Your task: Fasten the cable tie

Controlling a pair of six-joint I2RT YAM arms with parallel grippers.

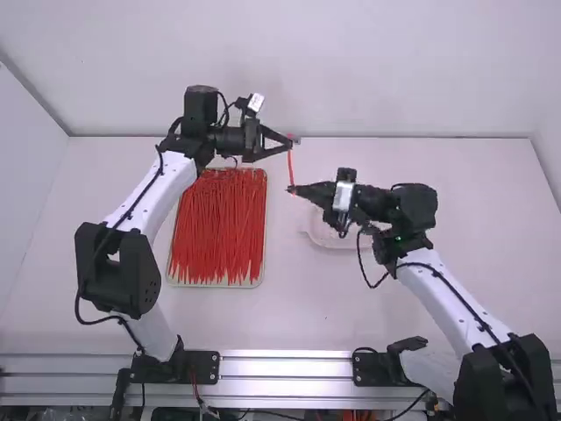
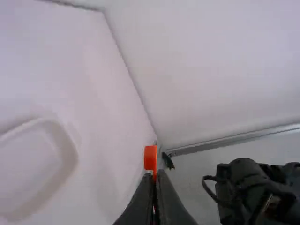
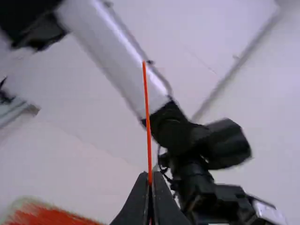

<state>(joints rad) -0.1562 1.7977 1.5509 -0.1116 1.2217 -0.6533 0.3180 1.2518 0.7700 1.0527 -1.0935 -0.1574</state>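
tie stock: tray (image 1: 216, 285) packed with red spare ties (image 1: 219, 230), left of centre in the high view. The left arm's white link crosses its upper left corner and hides that part.
same stock, right wrist view: red smear (image 3: 42, 218) at the lower left edge, cut off and too blurred to pick out single ties.
left gripper (image 1: 287, 141): upper centre of the high view, pointing right, pinched tight on the top end of the cable tie (image 1: 290, 165).
left gripper, own view (image 2: 154, 174): fingers pressed together, no gap. An orange stub of the tie (image 2: 150, 157) sticks out past the tips; the rest is hidden between them.
cable tie: one red strip in the air above the table (image 1: 456, 175), running almost straight down the frame from the left gripper to the right gripper, centre of the high view. Can't tell which end is the head.
cable tie, right wrist view (image 3: 146, 117): thin red line rising from the fingertips, crossing the left arm's white link; the far end is hard to make out.
right gripper (image 1: 294, 189): just right of centre, pointing left, clamped on the tie's lower end.
right gripper, own view (image 3: 150, 177): fingers closed on the strip.
white dish (image 1: 317, 239): shallow, on the table below the right gripper, partly covered by that wrist. Left wrist view shows it (image 2: 33, 164) at lower left, cut by the frame edge.
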